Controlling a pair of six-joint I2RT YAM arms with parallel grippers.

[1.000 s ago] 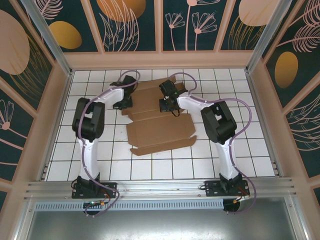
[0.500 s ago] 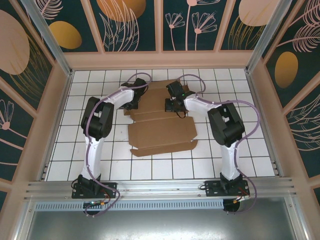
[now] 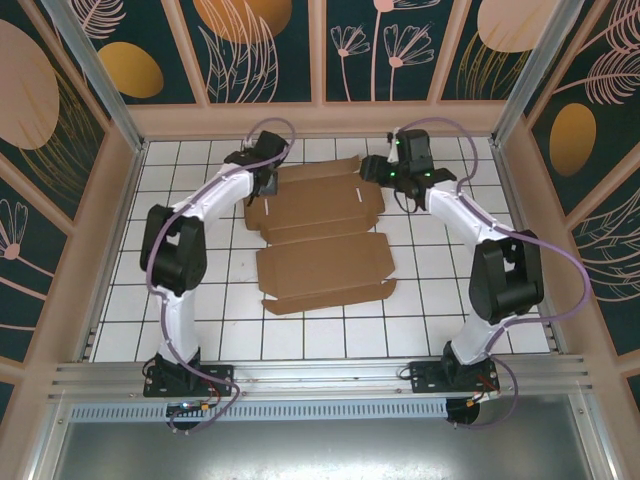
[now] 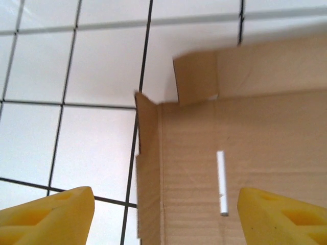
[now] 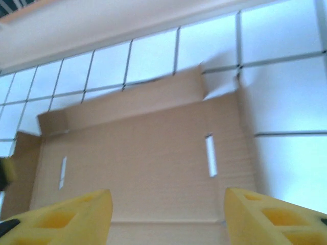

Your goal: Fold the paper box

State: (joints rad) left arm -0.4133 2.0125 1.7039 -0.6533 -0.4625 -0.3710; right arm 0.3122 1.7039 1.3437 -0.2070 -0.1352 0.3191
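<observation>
Watching the top cam, the paper box point(image 3: 320, 240) is lying opened out flat in the middle of the white tiled table point(image 3: 200, 300), a bit skewed against the grid. It's plain brown corrugated card, matte, with creases running across it and stubby flaps sticking off the edges.

The left gripper point(image 3: 262, 186) is hovering over the far-left corner and the right gripper point(image 3: 374, 170) over the far-right one.

On the left wrist cam I'm seeing the fine fluting lines in the card, a narrow slot point(image 4: 221, 182) cut clean through and showing white, and a small corner flap point(image 4: 196, 76) lifting up a little. The left fingers point(image 4: 48, 214) are yellow wedge-shaped pads with hollow cutouts, spread wide and gripping nothing.

Same deal on the right: yellow fingers point(image 5: 66, 214) spread wide above the panel, holding nothing, with another slit point(image 5: 209, 155) showing below them.

The tiles are looking glossy, with dark grout lines. Purple cables point(image 3: 470, 205) are looping along both arms, and dark floral wall panels point(image 3: 260, 50) are boxing in the table on three sides.
</observation>
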